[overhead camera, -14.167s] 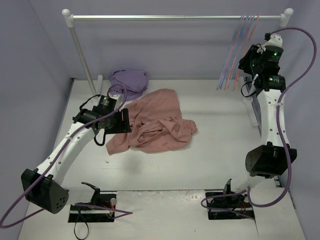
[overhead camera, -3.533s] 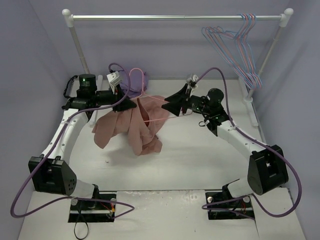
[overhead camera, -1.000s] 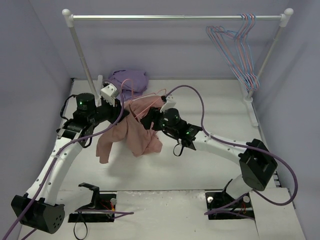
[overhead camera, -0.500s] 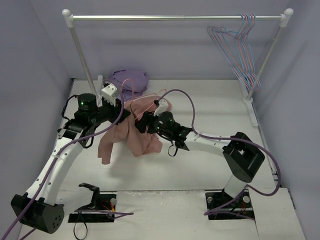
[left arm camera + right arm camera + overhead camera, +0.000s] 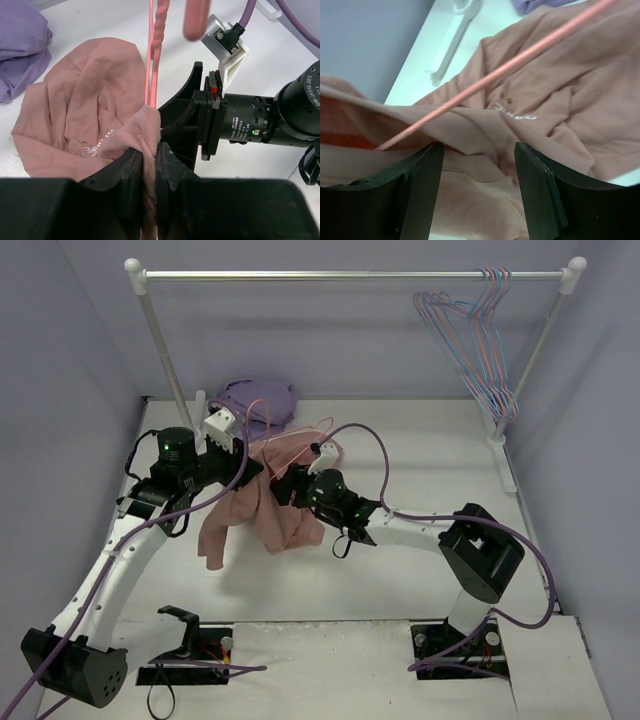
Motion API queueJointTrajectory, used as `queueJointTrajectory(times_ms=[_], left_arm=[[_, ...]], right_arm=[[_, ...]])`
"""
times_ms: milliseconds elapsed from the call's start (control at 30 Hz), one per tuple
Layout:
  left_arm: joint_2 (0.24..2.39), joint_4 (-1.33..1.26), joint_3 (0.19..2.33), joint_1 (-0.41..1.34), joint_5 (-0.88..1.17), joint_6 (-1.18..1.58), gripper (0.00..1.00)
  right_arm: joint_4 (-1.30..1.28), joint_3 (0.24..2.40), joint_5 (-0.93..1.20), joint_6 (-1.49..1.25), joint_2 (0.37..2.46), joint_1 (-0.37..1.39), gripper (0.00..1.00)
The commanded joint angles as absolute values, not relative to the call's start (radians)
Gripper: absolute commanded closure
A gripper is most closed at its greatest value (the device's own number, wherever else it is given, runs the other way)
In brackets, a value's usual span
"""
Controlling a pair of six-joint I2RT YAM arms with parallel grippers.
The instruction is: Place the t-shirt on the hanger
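Closing in now, the right gripper (image 5: 477, 148) sits deeper into the bundle than it did a second ago, its arm folded tighter with the elbow drawn in towards the middle of the table (image 5: 430, 440). Its jaws stand apart, salmon fabric lies across the gap, and I can't see them pinching anything. The left gripper (image 5: 149, 167) is nearly still now: it is clenched on a gathered ridge of the t-shirt (image 5: 75, 115), which hangs from it in a loose bunch above the left-centre of the table, just in front of the lavender garment (image 5: 258, 400). The hanger (image 5: 152, 65) is right there with it. Its pink wire rises out of the fabric just above the left fingers, and in the top view the hook pokes out behind the bundle. From the right wrist, one wire arm runs diagonally over the cloth and disappears under a fold beside the left-hand finger. My read: hanger and shirt are now together, and the job has moved to threading the wire into the shirt, which is only partly done. Most of the cloth is still bunched to one side of the wire. The rail (image 5: 350, 275) is a long way off yet.
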State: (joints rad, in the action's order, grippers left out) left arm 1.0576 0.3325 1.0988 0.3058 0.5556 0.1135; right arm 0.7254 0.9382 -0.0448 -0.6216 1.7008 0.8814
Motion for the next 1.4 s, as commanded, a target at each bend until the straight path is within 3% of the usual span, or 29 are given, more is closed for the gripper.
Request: queueJointTrajectory(times_ms=[0,567,833,1367], left_arm=[[1.019,0.259,1.161,0.313,0.56,0.126,1.0],[0.988,0.275,1.189,0.322,0.558,0.13,1.0],[0.98,0.324,1.209,0.322,0.497,0.064,1.0],[0.977,0.33,1.255,0.322,0.546,0.014,1.0]], right_arm=[[0.831,0.94,-0.184,-0.655,1.694,0.885,0.41],[0.735,0.945,-0.296,-0.647,1.732,0.87,0.44],[0.56,0.931,-0.282,-0.56,1.632,0.824,0.44],[0.368,0.982,-0.017,-0.304,1.491,0.497,0.44]])
